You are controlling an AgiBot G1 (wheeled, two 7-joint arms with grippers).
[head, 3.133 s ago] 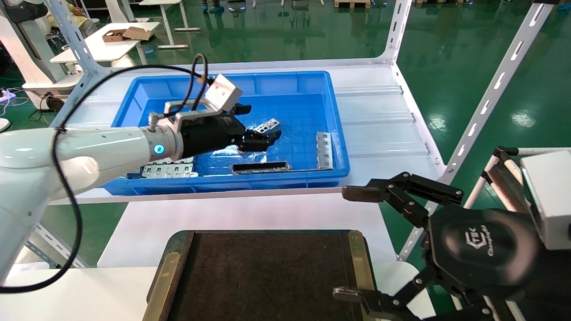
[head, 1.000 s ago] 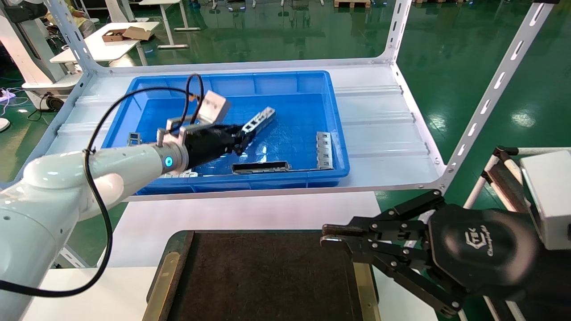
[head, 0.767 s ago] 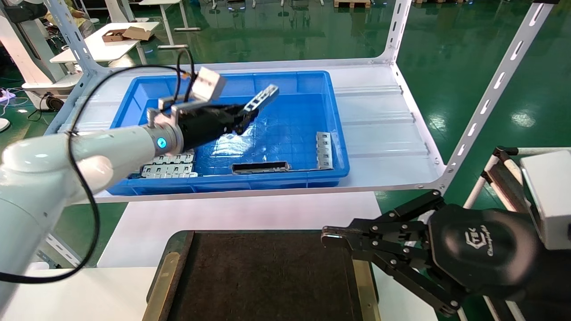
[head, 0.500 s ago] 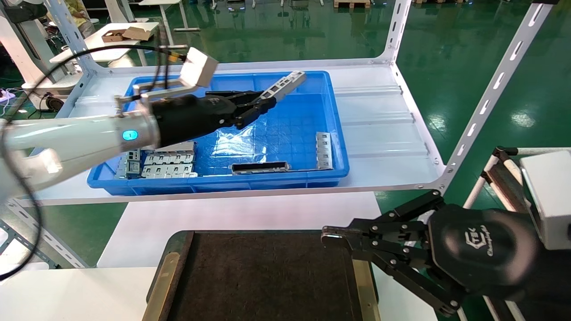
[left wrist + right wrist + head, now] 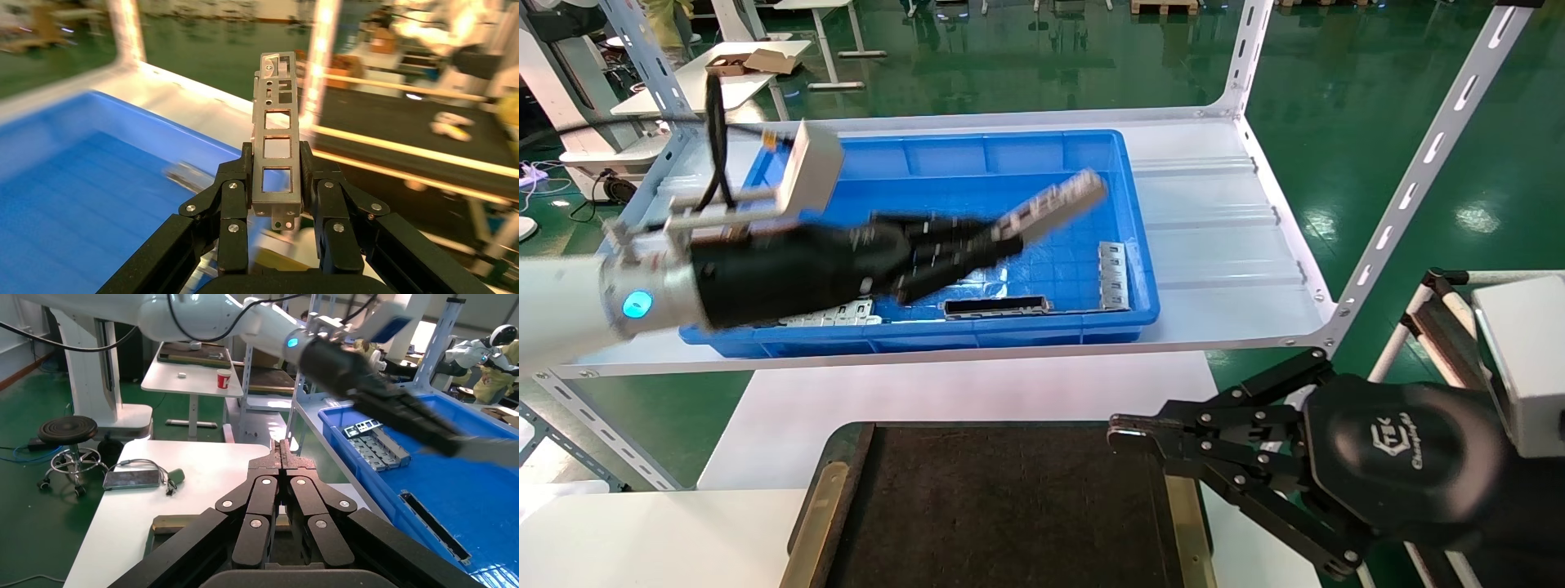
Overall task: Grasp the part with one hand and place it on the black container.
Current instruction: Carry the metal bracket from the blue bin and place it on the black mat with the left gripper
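My left gripper is shut on the part, a slim silver-grey bar with square windows, and holds it in the air above the blue bin. In the left wrist view the part stands out between the two fingers, clamped at its near end by my left gripper. The black container, a flat brownish-black tray with brass side strips, lies at the near edge of the head view. My right gripper is shut and empty over the tray's right edge; it also shows in the right wrist view.
The blue bin on the white shelf holds a dark black-faced bar, a grey bar at its right wall and stacked grey plates at front left. Slotted shelf posts rise at the right.
My left gripper has lifted the part out of the bin and carried it up, then swung back toward me over the bin's front. The right gripper has closed and stays still.
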